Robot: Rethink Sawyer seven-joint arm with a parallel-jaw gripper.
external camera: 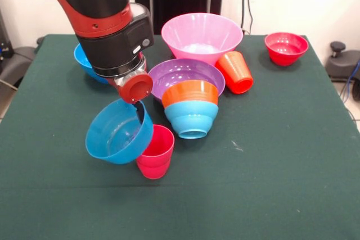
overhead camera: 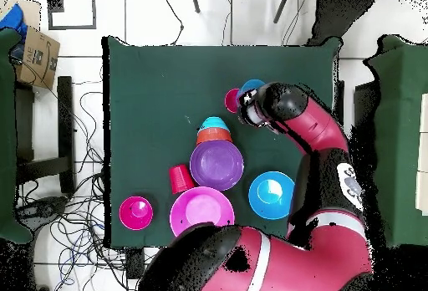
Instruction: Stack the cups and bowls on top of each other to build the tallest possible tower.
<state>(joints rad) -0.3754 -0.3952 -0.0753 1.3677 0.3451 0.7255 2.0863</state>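
Hand (external camera: pixel 136 109) pinches rim of blue bowl (external camera: pixel 118 133), which hangs tilted, mouth facing camera, just above the desk (external camera: pixel 281 155). Touching the bowl's lower side: pinkish-red cup (external camera: pixel 156 151), upright. Beside hand, w/ a small gap: orange bowl (external camera: pixel 190 92) stacked w/ light-blue bowl (external camera: pixel 191 117), leaning on purple bowl (external camera: pixel 185 74). Behind those: pink bowl (external camera: pixel 201 36), orange-red cup (external camera: pixel 236 72) on its side. Arm hides most of another blue bowl (external camera: pixel 84 60). Red bowl (external camera: pixel 286 47) well apart.
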